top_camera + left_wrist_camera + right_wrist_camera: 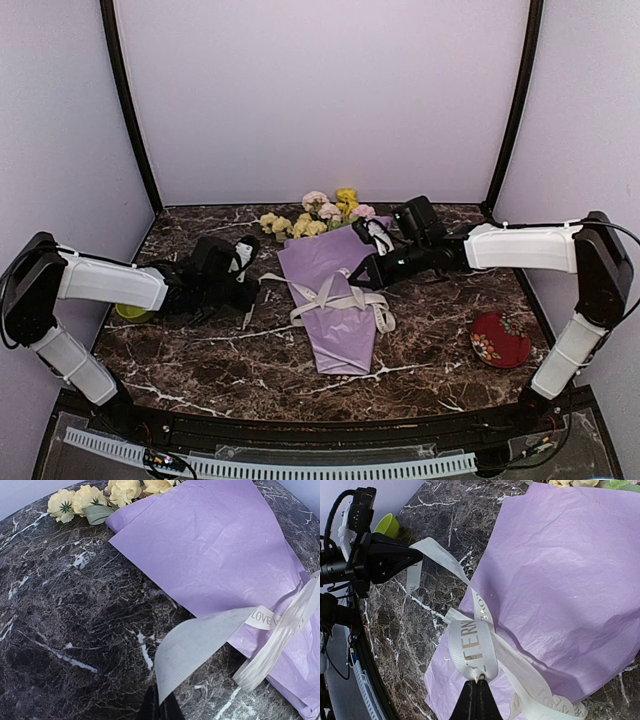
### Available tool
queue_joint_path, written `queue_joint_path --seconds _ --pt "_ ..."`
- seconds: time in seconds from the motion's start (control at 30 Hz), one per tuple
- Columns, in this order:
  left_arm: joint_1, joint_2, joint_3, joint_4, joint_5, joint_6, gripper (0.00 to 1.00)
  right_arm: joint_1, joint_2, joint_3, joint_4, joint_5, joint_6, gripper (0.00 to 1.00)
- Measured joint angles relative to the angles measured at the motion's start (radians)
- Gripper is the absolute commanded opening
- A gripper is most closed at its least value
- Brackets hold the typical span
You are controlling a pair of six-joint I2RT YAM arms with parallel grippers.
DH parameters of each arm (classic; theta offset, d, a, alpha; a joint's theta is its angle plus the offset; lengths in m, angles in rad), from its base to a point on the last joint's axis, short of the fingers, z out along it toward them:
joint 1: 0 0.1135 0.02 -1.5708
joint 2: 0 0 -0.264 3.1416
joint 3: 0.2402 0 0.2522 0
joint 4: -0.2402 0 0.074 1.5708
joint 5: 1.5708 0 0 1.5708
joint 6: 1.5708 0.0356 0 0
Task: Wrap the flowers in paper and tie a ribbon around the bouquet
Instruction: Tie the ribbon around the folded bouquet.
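Tightening ribbon (pixel 470 650) knot round paper (pixel 560 580).
L gripper (pixel 160 706) + R gripper (pixel 477 694) each pinch ribbon; pull apart evenly, low, w/o shifting paper.

White-shelled arms (pixel 112 283), black grippers (pixel 477 700)

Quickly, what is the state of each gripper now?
Left gripper: closed on one end of the flat cream fabric ribbon.
Right gripper: closed on a loop of the same ribbon.
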Motion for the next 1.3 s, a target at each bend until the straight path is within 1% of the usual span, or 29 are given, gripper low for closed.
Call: queue_joint_path --seconds 0.27,0.43,0.67,0.87,1.17,1.3 --pt "-0.005 -0.001 -0.002 -0.003 -0.012 -0.029 0.00 0.000 -0.052 -0.033 0.027 0.035 0.001 0.00" --pt "-0.025 -0.009 -0.018 0.027 -0.022 -0.046 0.00 0.000 -0.024 0.013 0.044 0.045 0.014 0.00" --pt "-0.054 -0.007 0.003 0.038 -0.024 -0.045 0.00 0.000 -0.020 0.018 0.074 0.064 0.033 0.00" --pt "-0.054 0.027 0.040 0.045 -0.022 -0.045 0.00 0.000 0.020 0.060 0.078 0.062 0.037 0.00" --pt "-0.054 0.035 0.042 0.046 -0.020 -0.046 0.00 0.000 0.034 0.081 0.098 0.056 0.046 0.00" --pt "-0.028 0.034 0.044 0.019 -0.034 -0.080 0.00 -0.029 0.085 0.151 0.098 0.048 0.056 0.00"
